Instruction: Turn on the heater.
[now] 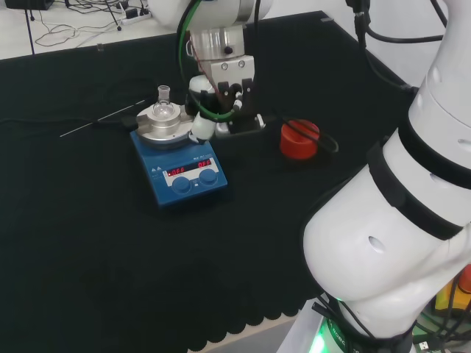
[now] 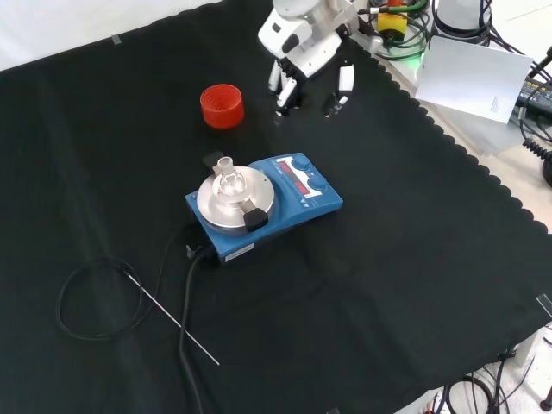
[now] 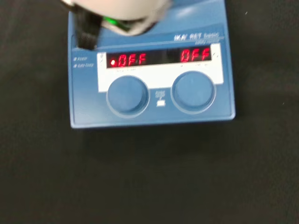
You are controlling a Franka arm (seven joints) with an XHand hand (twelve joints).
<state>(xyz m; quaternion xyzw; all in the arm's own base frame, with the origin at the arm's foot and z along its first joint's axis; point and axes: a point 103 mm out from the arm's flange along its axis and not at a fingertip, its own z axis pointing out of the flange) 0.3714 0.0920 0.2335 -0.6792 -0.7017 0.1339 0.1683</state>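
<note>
- The hand (image 2: 309, 53) hangs above the cloth at the top of the front view, fingers pointing down and relaxed, holding nothing.
- The heater (image 2: 266, 203), a blue hotplate, sits mid-cloth in that view, nearer the camera than the hand and apart from it.
- Step in hand, as I read it: the approach. Nothing is touching the controls.
- In the wrist view the 2 knobs, left knob (image 3: 127, 94) and right knob (image 3: 194, 90), sit under 2 red readouts (I won't read them off).
- Next move calls for bringing a fingertip or a pinch down onto 1 knob; which knob runs the heat I cannot tell.
- Containers: a small clear glass flask (image 1: 163, 107) stands on the silver plate (image 2: 217, 207); whether anything is in it I cannot tell.
- A red ribbed ring (image 2: 222, 104) stands alone on the cloth, nothing resting on it.
- The black cable (image 2: 102, 297) loops away from the heater.
</note>
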